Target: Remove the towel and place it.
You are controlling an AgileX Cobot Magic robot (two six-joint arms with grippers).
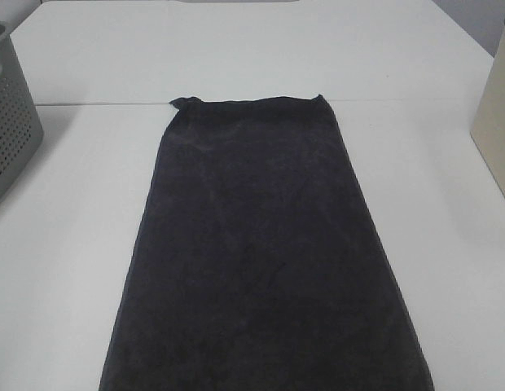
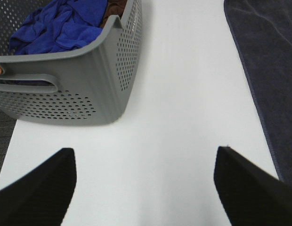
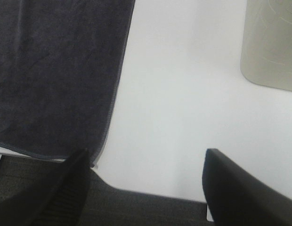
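Note:
The dark navy-charcoal towel lies spread flat down the middle of the white table, its near end running out of the bottom of the high view. Neither arm shows in the high view. In the left wrist view the left gripper is open over bare table, between the basket and the towel edge, holding nothing. In the right wrist view the right gripper is open and empty above the table's front edge, with the towel corner beside one finger.
A grey perforated basket stands at the left table edge; the left wrist view shows blue cloth and brown cloth inside the basket. A beige container stands at the right edge, also seen as the container in the right wrist view.

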